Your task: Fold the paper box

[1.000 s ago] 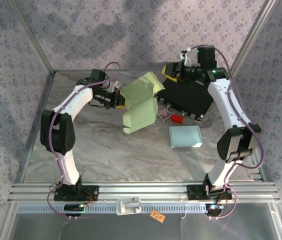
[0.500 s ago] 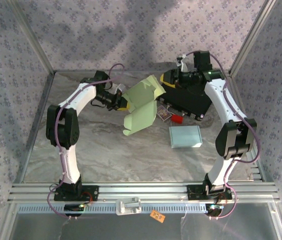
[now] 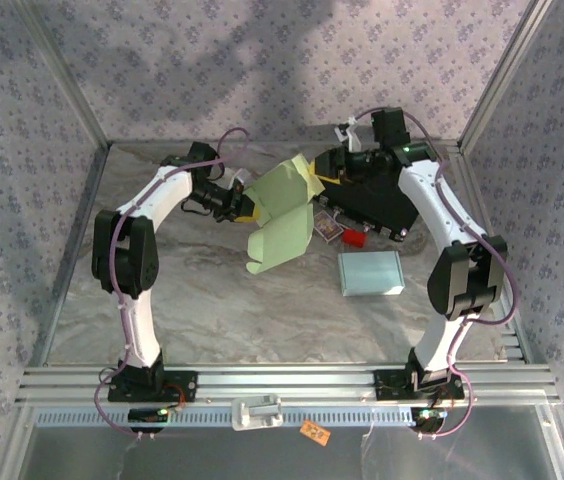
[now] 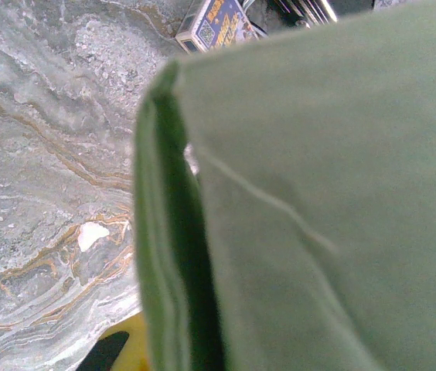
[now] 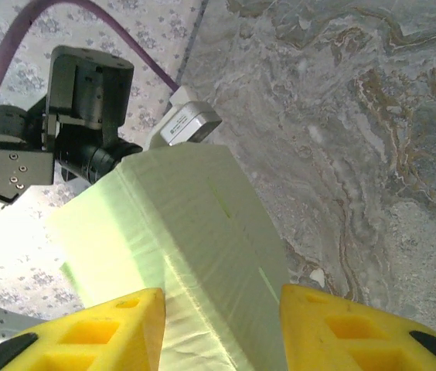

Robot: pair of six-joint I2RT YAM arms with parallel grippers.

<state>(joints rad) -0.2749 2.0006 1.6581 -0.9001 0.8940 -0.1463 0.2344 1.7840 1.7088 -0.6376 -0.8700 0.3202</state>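
**A:** What lies closest to the arm bases?

**B:** Bare marble-patterned table [image 3: 212, 310]. Beyond that, a closed pale blue box [image 3: 370, 273] lies flat on the right side, well apart from both arms.

**A:** And the paper box?

**B:** The pale green paper box [image 3: 280, 212] is further back, around the middle. It is partly folded and tilted, with its lower end down toward the table and its upper flap raised. Just right of it lie a small printed pack [image 3: 328, 231] and a red object [image 3: 353, 238].

**A:** What has hold of it?

**B:** The left end effector [image 3: 246, 204] is clamped tight on the box's left edge. In its wrist view the green paper sits right up against the lens.

**A:** The other one?

**B:** The right end effector [image 3: 320, 172] is at the upper flap with its jaws partly apart. Seen from its wrist, the yellow fingers [image 5: 102, 332] stand either side of a green panel. I cannot tell whether they press on it.

**A:** Anything behind that?

**B:** A black case [image 3: 382, 200] at the back right of the table.
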